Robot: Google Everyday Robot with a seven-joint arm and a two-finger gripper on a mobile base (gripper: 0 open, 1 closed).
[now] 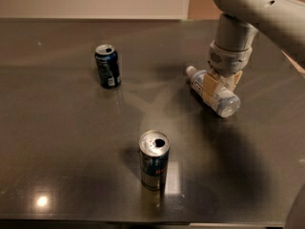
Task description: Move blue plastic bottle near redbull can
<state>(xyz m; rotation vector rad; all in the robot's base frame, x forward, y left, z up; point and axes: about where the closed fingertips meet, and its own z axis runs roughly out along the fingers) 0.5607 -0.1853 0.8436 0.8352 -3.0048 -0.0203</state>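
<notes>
Blue plastic bottle [226,102] lies sideways beneath the end effector [220,86]; grip cannot be told.

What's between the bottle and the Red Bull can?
Camera view: only bare table between blue plastic bottle and redbull can; gripper down over the bottle.

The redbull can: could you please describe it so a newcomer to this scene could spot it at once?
On the dark table, the gripper is down over the lying blue plastic bottle at the right. The redbull can stands alone near the front edge, centre. Unlike the dark navy can farther back left, it is silver-and-blue with a shiny top.
</notes>
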